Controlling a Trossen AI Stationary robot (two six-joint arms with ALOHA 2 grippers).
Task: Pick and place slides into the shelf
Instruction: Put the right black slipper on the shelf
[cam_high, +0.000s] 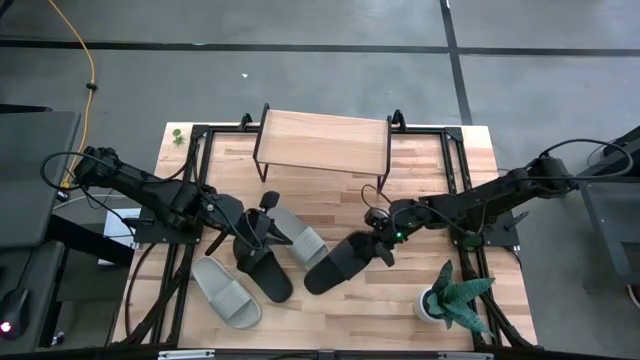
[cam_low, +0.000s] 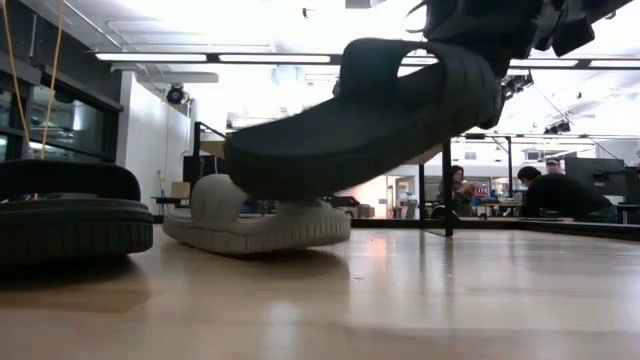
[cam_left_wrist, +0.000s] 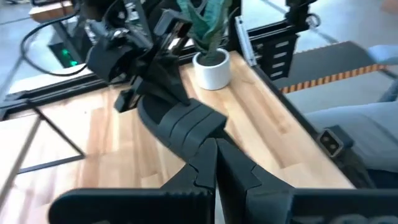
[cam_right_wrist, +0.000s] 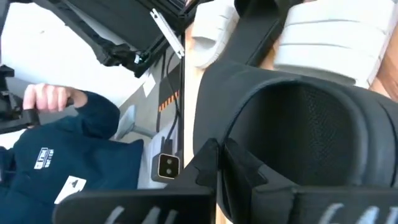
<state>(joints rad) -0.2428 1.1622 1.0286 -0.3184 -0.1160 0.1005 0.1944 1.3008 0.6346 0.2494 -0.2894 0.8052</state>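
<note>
Right hand (cam_high: 383, 248) lifting black slide (cam_high: 340, 264) off tabletop (cam_high: 330, 305).

Light-wood tabletop (cam_high: 420, 190). Shelf (cam_high: 323, 140) stands at the far edge, beyond both grippers. Black slide (cam_high: 262, 268) and two grey-green slides (cam_high: 226, 291) (cam_high: 297, 236) lie by the left gripper (cam_high: 262, 228). Potted plant (cam_high: 450, 297) stands near the right gripper (cam_high: 383, 243).

Bright overhead ceiling strips (cam_low: 300, 57), glare on the tabletop (cam_low: 400, 290), blurred wrist views.
</note>
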